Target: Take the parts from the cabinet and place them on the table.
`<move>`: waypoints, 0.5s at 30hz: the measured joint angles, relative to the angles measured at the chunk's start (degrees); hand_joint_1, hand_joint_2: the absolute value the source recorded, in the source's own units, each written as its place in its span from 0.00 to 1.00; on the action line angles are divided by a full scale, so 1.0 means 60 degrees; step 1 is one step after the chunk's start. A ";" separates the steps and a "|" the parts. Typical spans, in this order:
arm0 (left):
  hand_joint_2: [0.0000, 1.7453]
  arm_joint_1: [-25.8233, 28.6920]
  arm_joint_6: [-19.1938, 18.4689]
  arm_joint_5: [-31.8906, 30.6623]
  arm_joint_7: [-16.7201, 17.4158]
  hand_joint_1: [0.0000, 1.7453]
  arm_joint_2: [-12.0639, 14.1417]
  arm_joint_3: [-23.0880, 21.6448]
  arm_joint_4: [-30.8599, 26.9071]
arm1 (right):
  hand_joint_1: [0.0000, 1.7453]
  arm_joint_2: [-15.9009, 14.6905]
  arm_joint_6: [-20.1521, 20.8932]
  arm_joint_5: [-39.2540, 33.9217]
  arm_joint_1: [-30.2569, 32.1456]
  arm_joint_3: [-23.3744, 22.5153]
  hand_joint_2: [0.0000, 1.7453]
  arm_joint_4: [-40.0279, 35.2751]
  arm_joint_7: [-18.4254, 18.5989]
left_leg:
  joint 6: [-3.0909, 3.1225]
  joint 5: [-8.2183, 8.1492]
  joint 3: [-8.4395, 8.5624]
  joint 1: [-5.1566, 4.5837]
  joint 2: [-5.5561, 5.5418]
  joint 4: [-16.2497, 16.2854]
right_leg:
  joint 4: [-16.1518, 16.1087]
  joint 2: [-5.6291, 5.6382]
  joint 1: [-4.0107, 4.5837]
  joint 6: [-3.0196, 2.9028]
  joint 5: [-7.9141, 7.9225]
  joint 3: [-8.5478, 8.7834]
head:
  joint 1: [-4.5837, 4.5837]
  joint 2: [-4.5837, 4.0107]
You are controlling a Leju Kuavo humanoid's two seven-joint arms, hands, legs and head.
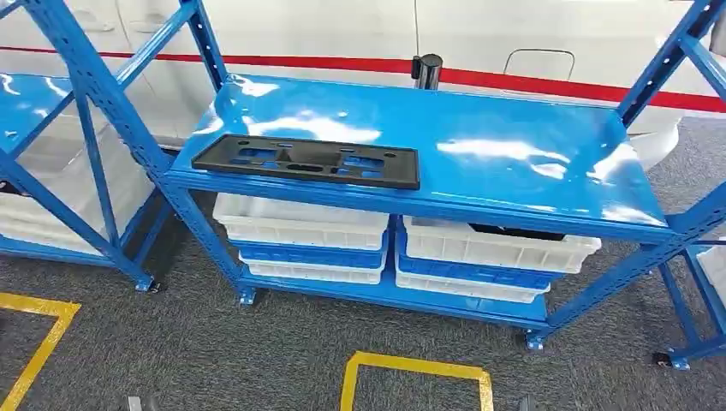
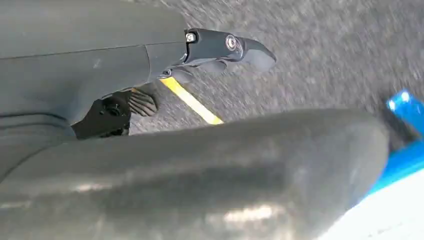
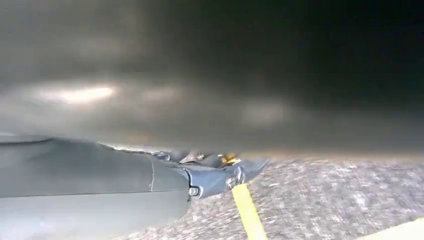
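Observation:
A flat black plastic part (image 1: pixel 305 161) with several cut-outs lies on the front left of the blue rack's top shelf (image 1: pixel 479 163). Nothing touches it. In the left wrist view my left hand (image 2: pixel 215 47) hangs over the grey carpet with its dark fingers stretched out and nothing in them. My right hand (image 3: pixel 215 177) likewise hangs low above the carpet, fingers extended and holding nothing.
White bins (image 1: pixel 301 224) (image 1: pixel 498 244) sit stacked on the rack's lower shelf. A second blue rack (image 1: pixel 51 128) stands at the left and another frame (image 1: pixel 693 257) at the right. Yellow tape squares (image 1: pixel 416 370) mark the carpet. A black post (image 1: pixel 425 70) and a white vehicle stand behind.

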 joint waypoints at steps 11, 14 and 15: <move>0.00 0.0052 0.0022 -0.0036 0.0022 0.00 0.0062 0.0004 0.0033 | 0.00 0.0044 0.0040 0.0015 -0.0015 0.0026 0.00 0.0007 0.0000 | 0.0176 0.1153 -0.0755 -0.0029 0.0051 -0.1019 | 0.0015 0.0100 0.0068 0.0406 -0.0837 0.1001 | 0.0012 0.0000; 0.00 0.0030 0.0018 -0.0062 0.0015 0.00 0.0066 0.0004 0.0033 | 0.00 0.0062 0.0054 0.0015 -0.0045 0.0029 0.00 0.0004 -0.0004 | 0.0375 0.1095 -0.0462 0.0024 0.0022 -0.1157 | 0.0766 0.0079 0.0061 0.0564 -0.0689 0.0552 | 0.0048 0.0000; 0.00 0.0024 0.0018 -0.0062 0.0015 0.00 0.0069 0.0000 0.0033 | 0.00 0.0062 0.0051 0.0018 -0.0044 0.0029 0.00 0.0004 -0.0004 | 0.0434 0.1054 -0.0407 0.0022 0.0017 -0.1191 | 0.1482 0.0083 0.0060 0.0551 -0.0700 0.0077 | 0.0073 0.0000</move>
